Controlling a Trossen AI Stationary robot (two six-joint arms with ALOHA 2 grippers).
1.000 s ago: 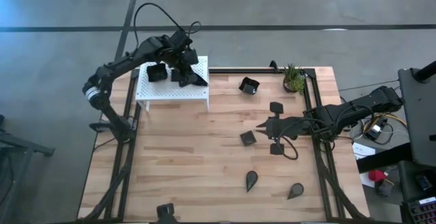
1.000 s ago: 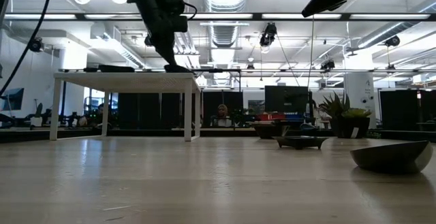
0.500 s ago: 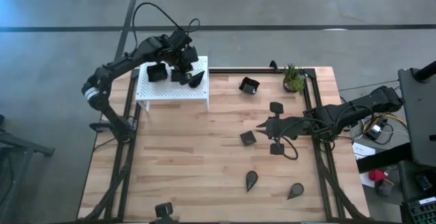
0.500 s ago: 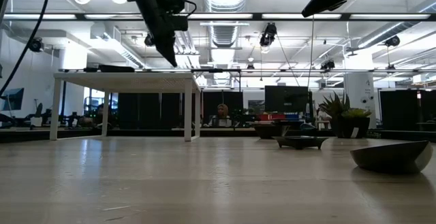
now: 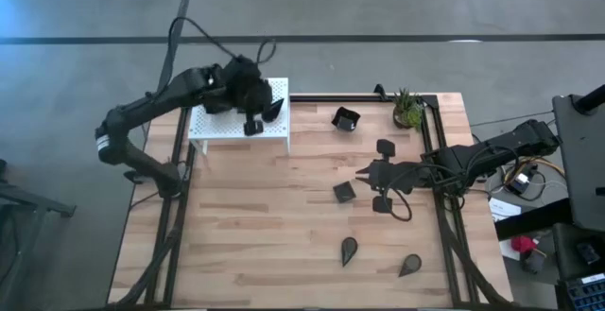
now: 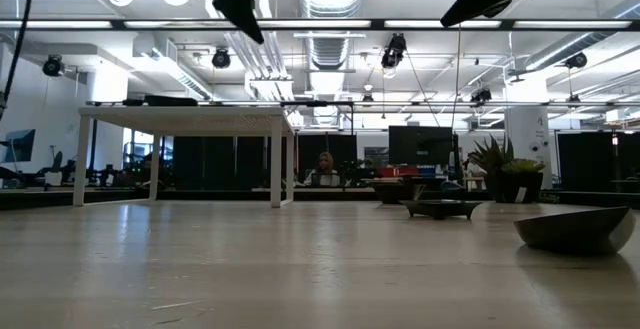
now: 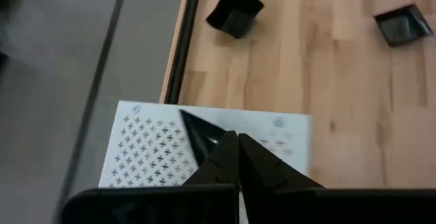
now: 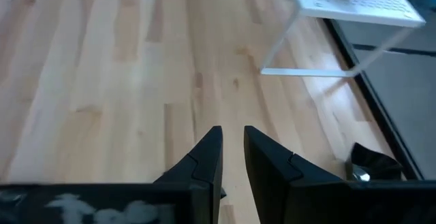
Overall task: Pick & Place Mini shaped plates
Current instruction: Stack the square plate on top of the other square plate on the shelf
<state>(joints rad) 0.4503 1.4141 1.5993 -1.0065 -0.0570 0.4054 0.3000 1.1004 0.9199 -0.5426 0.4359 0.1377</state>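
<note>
Small glossy black plates lie about the wooden table: a square one with upturned rims [image 5: 346,118], small squares [image 5: 384,147] [image 5: 343,191], teardrops [image 5: 349,250] [image 5: 410,266]. A teardrop plate [image 5: 272,110] [image 7: 197,132] rests flat on the white perforated platform [image 5: 222,131] at the far left. My left gripper [image 5: 253,124] [image 7: 237,142] hangs shut above the platform, beside that plate and clear of it. My right gripper [image 5: 364,172] [image 8: 231,139] hovers over the table's right middle, slightly open, with nothing between its fingers.
A small green potted plant [image 5: 408,109] stands at the far right corner. Another dark plate [image 5: 216,101] sits on the platform, partly under my left arm. A plate [image 5: 383,205] lies just left of my right gripper. Bare wood spreads over the table's left and near parts.
My left gripper has risen off the platform and drawn back a little toward the table's near edge. The teardrop plate that it stood on a second ago stays flat on the platform. My right arm has kept still.
</note>
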